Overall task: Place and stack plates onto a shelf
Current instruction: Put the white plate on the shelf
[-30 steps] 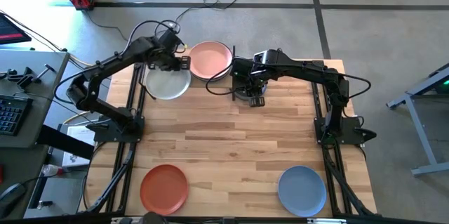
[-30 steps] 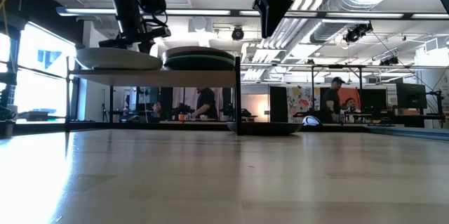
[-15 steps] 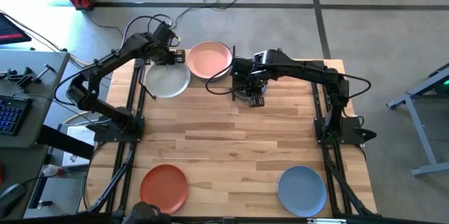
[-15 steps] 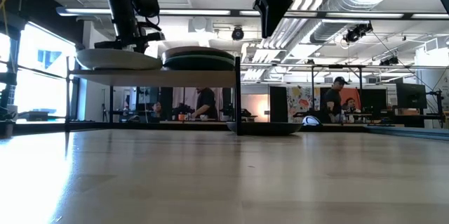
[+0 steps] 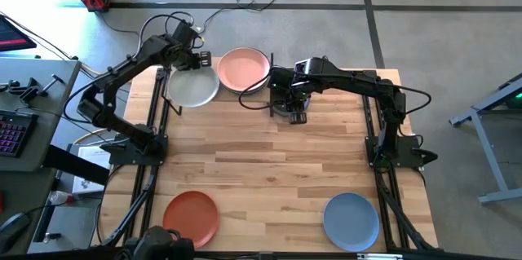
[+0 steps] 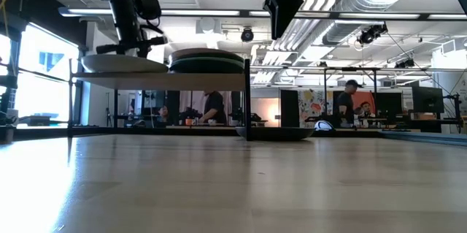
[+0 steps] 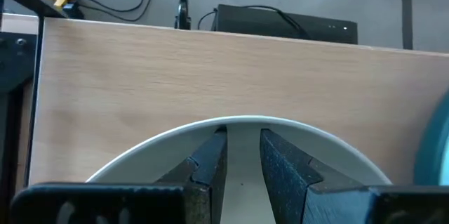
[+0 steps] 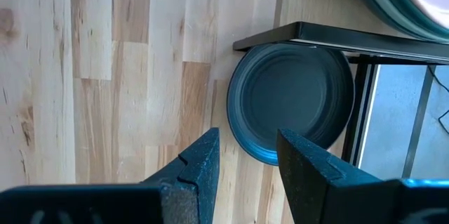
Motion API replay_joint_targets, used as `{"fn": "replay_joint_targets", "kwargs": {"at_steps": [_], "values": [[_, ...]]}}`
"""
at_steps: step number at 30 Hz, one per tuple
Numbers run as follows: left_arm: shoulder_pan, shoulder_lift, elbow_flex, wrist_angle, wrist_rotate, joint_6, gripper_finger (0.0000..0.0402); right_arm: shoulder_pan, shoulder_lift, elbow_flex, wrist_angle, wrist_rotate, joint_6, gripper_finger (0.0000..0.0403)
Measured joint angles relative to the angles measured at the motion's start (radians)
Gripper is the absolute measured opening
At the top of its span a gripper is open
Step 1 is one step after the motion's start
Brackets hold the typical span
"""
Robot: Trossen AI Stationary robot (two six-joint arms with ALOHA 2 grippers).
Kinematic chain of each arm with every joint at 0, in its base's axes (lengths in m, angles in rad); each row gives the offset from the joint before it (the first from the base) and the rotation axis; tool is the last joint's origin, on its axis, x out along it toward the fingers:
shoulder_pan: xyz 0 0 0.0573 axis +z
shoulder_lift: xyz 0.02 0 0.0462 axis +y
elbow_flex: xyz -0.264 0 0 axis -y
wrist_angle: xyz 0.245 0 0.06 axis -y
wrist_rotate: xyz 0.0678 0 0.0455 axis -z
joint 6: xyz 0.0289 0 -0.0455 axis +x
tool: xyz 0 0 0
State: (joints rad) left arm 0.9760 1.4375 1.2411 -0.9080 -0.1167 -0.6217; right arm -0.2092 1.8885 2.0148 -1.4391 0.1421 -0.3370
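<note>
The shelf [image 6: 160, 79] stands at the table's far left. An off-white plate [image 5: 193, 89] lies flat on its left half. On the right half a pink plate [image 5: 244, 68] tops a stack with a teal rim [image 8: 382, 10]. My left gripper [image 5: 198, 60] is over the off-white plate's far rim, fingers a little apart with nothing between them. A dark plate [image 8: 291, 101] lies flat on the table, partly under the shelf's right corner. My right gripper [image 8: 245, 157] hangs open well above it. My left gripper comes from above, slanting toward the table's far edge. Its two fingertips [image 7: 214, 143] stand against the inner side of the off-white plate's far rim [image 7: 242, 121]. Nothing is pinched. The plate lies flat on the shelf board [image 7: 210, 69].
A terracotta plate [image 5: 191, 218] and a blue plate [image 5: 351, 219] lie near the table's near edge, with bare wood between them and the shelf. The shelf's black uprights [image 5: 271, 72] stand beside my right gripper. People move in the room behind.
My left gripper has swung toward the table's far edge and a little left, its finger gap unchanged. The off-white plate has slid a short way with it across the shelf board toward the far edge, staying flat.
</note>
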Motion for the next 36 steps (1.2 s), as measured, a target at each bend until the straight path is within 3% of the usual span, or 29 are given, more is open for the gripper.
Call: {"fn": "replay_joint_targets", "kwargs": {"at_steps": [8, 14, 20, 36], "values": [[-0.015, -0.001, 0.04, -0.033, 0.034, 0.042, 0.0076, 0.0, 0.0, 0.0, 0.001, 0.0, 0.0, 0.0119], [-0.06, -0.003, 0.106, -0.152, 0.044, 0.048, 0.0076, 0.0, 0.0, 0.0, 0.008, 0.0, 0.0, 0.0119], [-0.124, -0.003, 0.104, -0.275, 0.105, 0.031, 0.0076, 0.0, 0.0, 0.0, 0.008, 0.001, 0.008, 0.0119], [-0.165, -0.004, 0.018, -0.284, 0.132, -0.021, 0.0076, 0.0, 0.0, 0.0, 0.012, 0.003, 0.007, 0.0119]]}}
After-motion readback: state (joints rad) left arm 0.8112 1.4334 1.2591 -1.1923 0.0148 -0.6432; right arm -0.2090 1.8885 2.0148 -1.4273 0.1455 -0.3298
